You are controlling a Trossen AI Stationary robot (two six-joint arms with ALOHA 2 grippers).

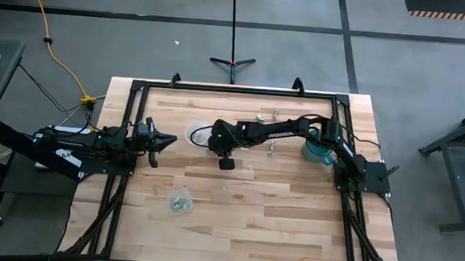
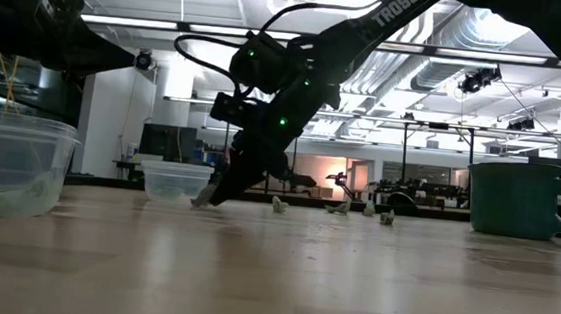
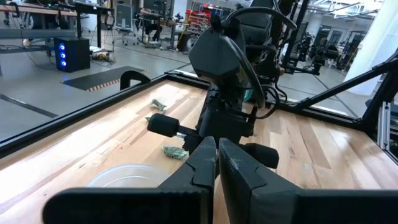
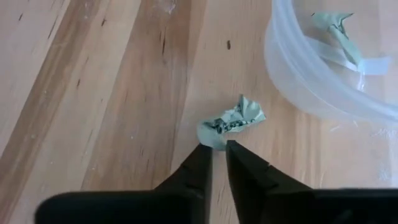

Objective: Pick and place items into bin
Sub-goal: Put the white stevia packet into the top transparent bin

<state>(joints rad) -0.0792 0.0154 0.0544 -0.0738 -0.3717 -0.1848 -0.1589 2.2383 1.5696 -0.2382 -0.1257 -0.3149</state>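
Your right gripper is reaching down beside the clear cup, its fingers nearly together and pinching the edge of a crumpled green-grey piece lying on the table, just outside the cup's rim. It looks light, soft and papery, so you're probably gripping best across its bunched middle. Your left gripper is waiting at the left edge, fingers slightly apart.

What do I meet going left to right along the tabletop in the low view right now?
Near clear tub holding pieces → farther clear tub → right pincer down at the table → small crumpled pieces → teal mug.
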